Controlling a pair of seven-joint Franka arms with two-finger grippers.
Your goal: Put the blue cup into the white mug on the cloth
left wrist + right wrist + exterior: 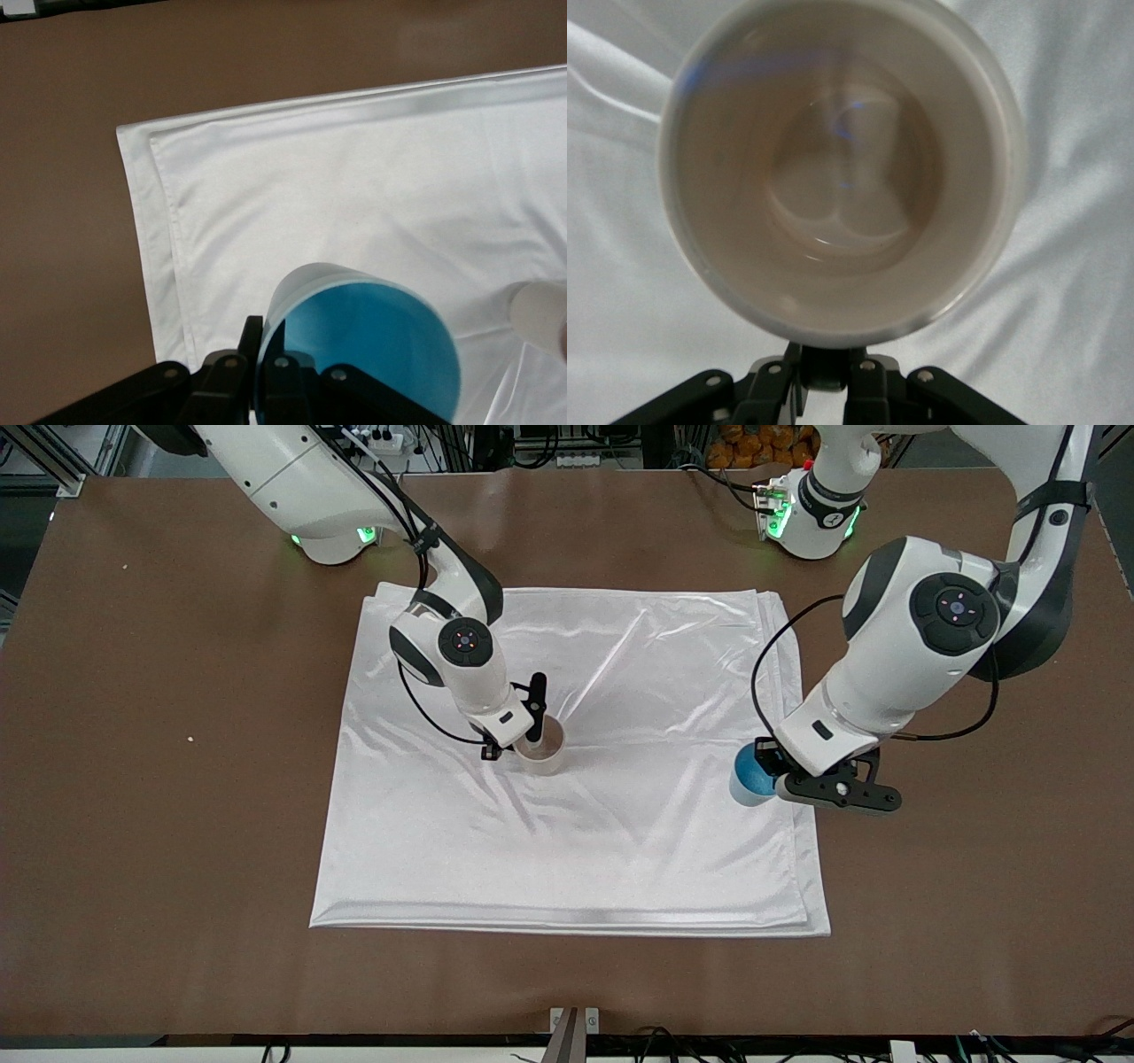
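Observation:
The white mug stands upright near the middle of the cloth. My right gripper is shut on its wall. In the right wrist view the mug shows an empty beige inside, with the right gripper clamped on the near rim. My left gripper is shut on the wall of the blue cup, over the cloth's edge toward the left arm's end. In the left wrist view the left gripper has one finger inside the blue cup and one outside. I cannot tell whether the cup touches the cloth.
The brown table surrounds the cloth on all sides. Both arm bases stand along the edge farthest from the front camera. The mug's side shows at the rim of the left wrist view.

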